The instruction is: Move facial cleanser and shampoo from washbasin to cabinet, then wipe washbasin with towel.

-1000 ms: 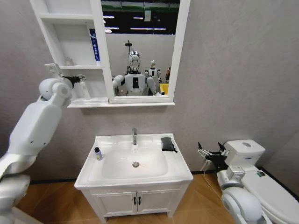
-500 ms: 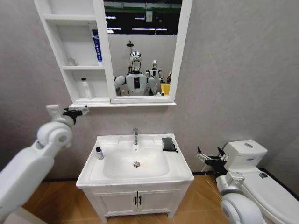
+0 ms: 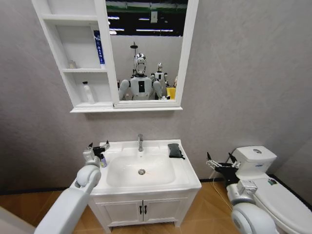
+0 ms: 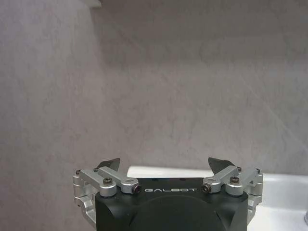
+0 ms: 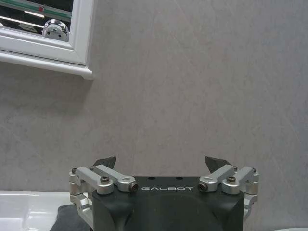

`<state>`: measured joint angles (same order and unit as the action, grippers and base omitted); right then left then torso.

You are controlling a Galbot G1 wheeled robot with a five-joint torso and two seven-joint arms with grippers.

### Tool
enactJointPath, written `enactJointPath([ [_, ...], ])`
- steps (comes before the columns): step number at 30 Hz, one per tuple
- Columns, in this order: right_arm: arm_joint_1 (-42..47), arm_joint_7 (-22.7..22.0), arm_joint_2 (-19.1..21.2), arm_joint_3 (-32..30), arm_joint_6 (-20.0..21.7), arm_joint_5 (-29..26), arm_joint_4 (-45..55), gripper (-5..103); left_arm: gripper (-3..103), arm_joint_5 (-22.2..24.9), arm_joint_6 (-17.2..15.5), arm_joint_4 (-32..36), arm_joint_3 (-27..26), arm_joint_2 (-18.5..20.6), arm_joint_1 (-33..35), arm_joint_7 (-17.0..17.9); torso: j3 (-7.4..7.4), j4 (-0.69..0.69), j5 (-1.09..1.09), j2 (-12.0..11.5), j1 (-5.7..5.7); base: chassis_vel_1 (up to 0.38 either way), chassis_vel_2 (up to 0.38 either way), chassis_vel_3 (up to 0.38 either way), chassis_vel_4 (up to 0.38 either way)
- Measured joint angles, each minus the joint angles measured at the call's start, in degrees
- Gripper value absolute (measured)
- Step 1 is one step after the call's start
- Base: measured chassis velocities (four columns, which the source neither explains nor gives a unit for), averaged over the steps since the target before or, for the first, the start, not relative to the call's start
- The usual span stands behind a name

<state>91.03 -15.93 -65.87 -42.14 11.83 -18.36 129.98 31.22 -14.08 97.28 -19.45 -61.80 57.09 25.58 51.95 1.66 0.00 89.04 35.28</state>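
Observation:
The white washbasin (image 3: 183, 178) stands below the wall cabinet (image 3: 58, 46). A white bottle (image 3: 88, 92) stands in the cabinet's lowest compartment. A small dark-capped bottle (image 3: 103, 162) stands on the basin's left rim. My left gripper (image 3: 98, 145) hovers open and empty just above and behind it; in the left wrist view the gripper (image 4: 164, 163) faces the wall over the basin's rim (image 4: 288, 190). The dark towel (image 3: 175, 150) lies on the back right rim. My right gripper (image 3: 219, 163) waits open to the right of the basin, and the right wrist view shows this gripper (image 5: 161, 161) to the right of the towel (image 5: 65, 219).
A chrome tap (image 3: 140, 142) rises at the basin's back centre. A toilet (image 3: 263, 178) stands close on the right, beside my right arm. A blue tube (image 3: 99, 48) and a small item (image 3: 72, 64) sit in the middle compartment. The mirror (image 3: 146, 48) adjoins the shelves.
My left gripper left the white bottle in the lowest compartment and dropped from the cabinet to the basin's left rim. The right arm stayed put.

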Motion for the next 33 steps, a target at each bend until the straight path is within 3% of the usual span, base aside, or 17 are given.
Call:
enactJointPath([
  [2, -0.04, 0.03, -0.29, 0.36, -0.16, 0.44, -0.17, 100, 100, -2.56, 0.38, -3.11, -0.01, -2.68, 0.39, -0.82, 0.0, 0.0, 0.01, 0.0, 0.0, 0.0, 0.0, 0.0, 0.0],
  [7, -0.22, 0.04, -0.54, 0.69, -0.2, 0.74, -0.52, 100, 100, -5.2, 1.12, -7.72, -0.55, -5.12, -1.07, -1.46, 0.0, 0.01, 0.01, 0.0, 0.0, 0.0, 0.0, 0.0, 0.0],
  [25, -0.4, 0.06, -1.5, 1.1, -0.36, 1.43, -1.55, 100, 99, -7.2, 0.81, -13.29, -3.71, -7.74, -1.29, -3.4, 0.0, 0.0, 0.0, 0.0, 0.0, 0.0, 0.0, 0.0, 0.0],
  [27, -0.45, 0.06, -1.56, 1.14, -0.36, 1.44, -1.57, 100, 94, -7.26, 0.81, -13.4, -3.83, -8.0, -1.29, -3.4, 0.0, 0.0, 0.0, 0.0, 0.0, 0.0, 0.0, 0.0, 0.0],
  [29, -0.49, 0.04, -1.56, 1.17, -0.36, 1.48, -1.59, 100, 80, -7.34, 0.81, -13.54, -3.91, -8.36, -1.22, -3.4, 0.0, 0.01, 0.0, 0.0, 0.0, 0.0, 0.0, 0.0, 0.0],
  [31, -0.49, 0.03, -1.55, 1.17, -0.35, 1.48, -1.58, 100, 80, -7.36, 0.79, -13.58, -3.93, -8.52, -1.1, -3.4, 0.0, 0.0, 0.0, 0.0, 0.0, 0.0, 0.0, 0.0, 0.0],
  [33, -0.51, -0.1, -1.51, 1.13, -0.34, 1.51, -1.61, 100, 68, -7.38, 0.77, -13.58, -4.06, -8.87, -0.67, -3.31, 0.0, 0.01, 0.0, 0.0, 0.0, 0.0, 0.0, 0.0, 0.0],
])
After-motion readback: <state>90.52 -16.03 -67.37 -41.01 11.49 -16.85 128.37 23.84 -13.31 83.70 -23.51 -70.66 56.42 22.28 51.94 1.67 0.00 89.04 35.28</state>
